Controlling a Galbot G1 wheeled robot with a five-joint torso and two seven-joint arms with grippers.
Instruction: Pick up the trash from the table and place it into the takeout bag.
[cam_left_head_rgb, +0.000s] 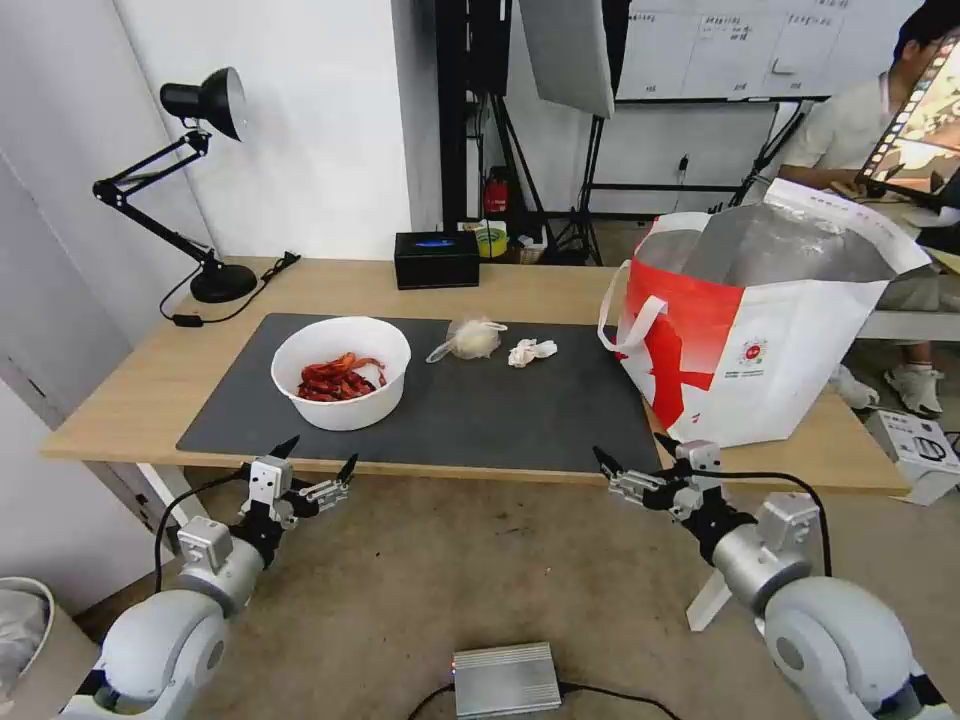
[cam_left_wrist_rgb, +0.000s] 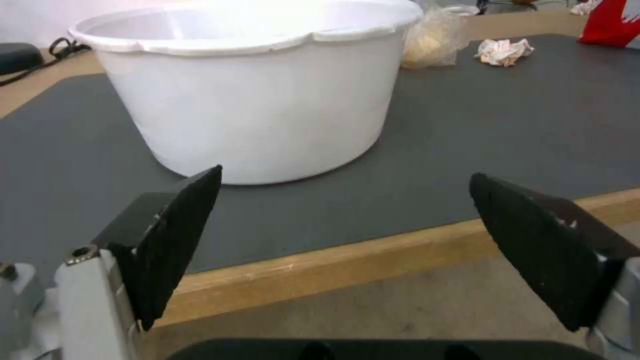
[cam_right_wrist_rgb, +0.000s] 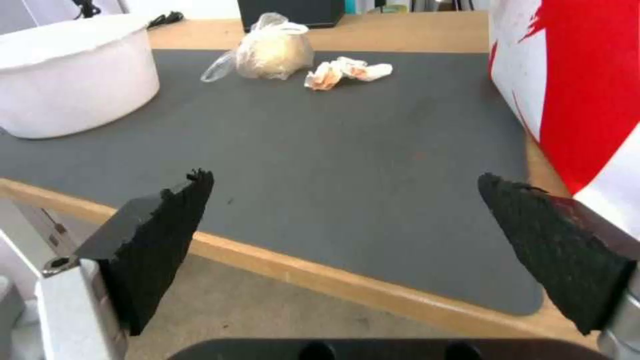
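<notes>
Just short of the long light-wood desk edge, my left claw and right claw both hang spread, empty. White round plastic bowl of red scraps sits on mat: light, stiff, spillable; pinch the rim.

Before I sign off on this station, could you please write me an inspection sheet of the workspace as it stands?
Surface: light-wood table with a dark grey mat.
Job's things: white bowl of red scraps, knotted clear bag and crumpled tissue lie apart on the mat; takeout bag stands open at the table's right end.
Clutter: black tissue box and desk lamp at the back.
Grippers: left end effector and right end effector both open, empty, short of the table's near edge.
Cables: lamp cord on the table; a cable from a silver box on the floor.
Surroundings: light stands, whiteboard and a seated person behind.
</notes>
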